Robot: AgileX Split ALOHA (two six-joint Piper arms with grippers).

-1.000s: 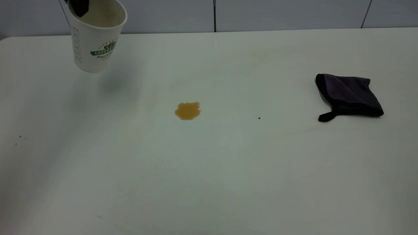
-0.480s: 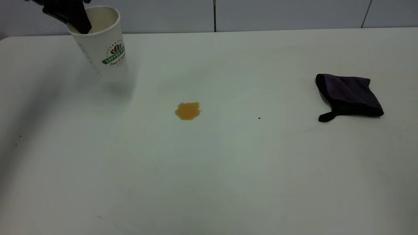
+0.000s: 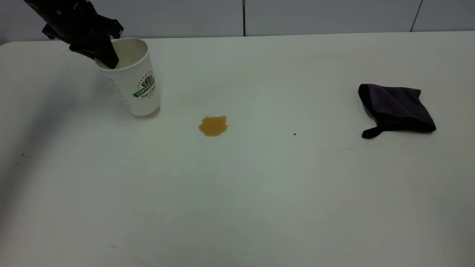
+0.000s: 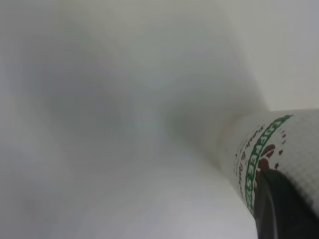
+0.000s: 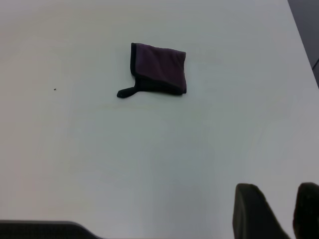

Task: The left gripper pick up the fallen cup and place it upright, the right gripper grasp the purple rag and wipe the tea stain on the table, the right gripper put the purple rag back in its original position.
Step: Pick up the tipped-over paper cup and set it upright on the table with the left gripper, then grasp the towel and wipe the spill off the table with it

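Observation:
The white paper cup (image 3: 135, 83) with its green logo stands on its base at the table's far left, leaning a little to the left. My left gripper (image 3: 106, 59) is shut on its rim, one finger inside the mouth. In the left wrist view the cup's wall (image 4: 291, 144) fills the corner beside a dark finger (image 4: 281, 211). The amber tea stain (image 3: 213, 126) lies just right of the cup. The purple rag (image 3: 397, 107) lies flat at the right, also in the right wrist view as the rag (image 5: 160, 69). My right gripper (image 5: 279, 211) hovers open, well short of the rag.
The white table (image 3: 259, 193) stretches wide toward the front. A tiny dark speck (image 3: 294, 134) sits between stain and rag. A grey panelled wall (image 3: 315, 16) runs behind the far edge. The table's edge (image 5: 301, 35) shows beyond the rag in the right wrist view.
The left gripper has carried the cup down and to the right, from hanging in the air to resting on the table near the stain. The rag and the stain have not moved.

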